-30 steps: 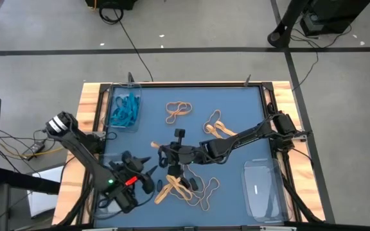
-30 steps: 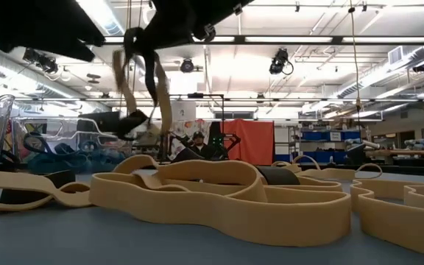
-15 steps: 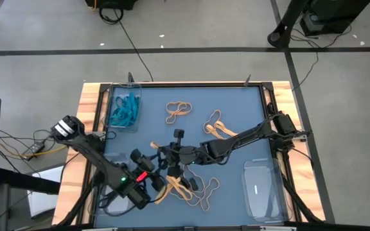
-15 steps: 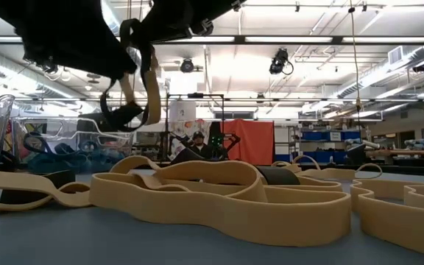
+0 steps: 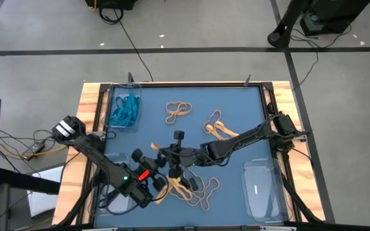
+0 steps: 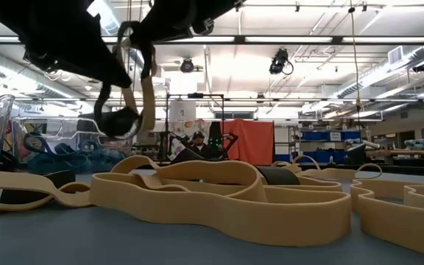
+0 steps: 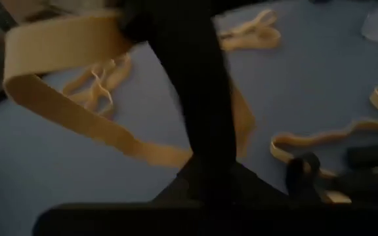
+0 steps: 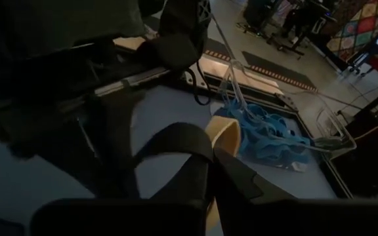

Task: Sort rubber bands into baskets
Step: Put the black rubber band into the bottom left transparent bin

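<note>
Above the blue mat's middle my right gripper (image 5: pixel 172 164) is shut on a black rubber band (image 8: pixel 176 136) and a tan rubber band (image 8: pixel 226 135). Both bands hang below it (image 6: pixel 127 81). My left gripper (image 5: pixel 158 174) has come up against them from the near left and is shut on the black band (image 7: pixel 77 121). More tan bands lie loose on the mat (image 5: pixel 179 110) (image 5: pixel 216 128), and a pile of tan and black ones lies near the front (image 5: pixel 188 186). Teal-blue bands (image 5: pixel 123 110) lie in the far-left basket (image 5: pixel 135 96). Another basket (image 5: pixel 262 189) stands near right. My left gripper pinches the black band at its fingertips, coming level from the table's near left. The rest of the loop sags slack beside and behind the fingers, clear of the mat. My right gripper pinches the tops of the black band (image 8: pixel 188 131) and the tan band (image 8: pixel 228 128) together, reaching from the table's right side. Both bands hang as slack loops below the fingers, clear of the table (image 6: pixel 142 103).
A clear tray (image 5: pixel 111 157) shows partly under my left arm at the near left. The wooden table frame (image 5: pixel 88 109) borders the mat. Black cables trail off the left edge (image 5: pixel 24 144). Bare mat lies between the far bands and the two grippers.
My left gripper has moved a little toward the table's right and farther in, beside the right gripper, and has shut on the hanging black band. The hanging bands have swung a little. My right arm has kept still.
</note>
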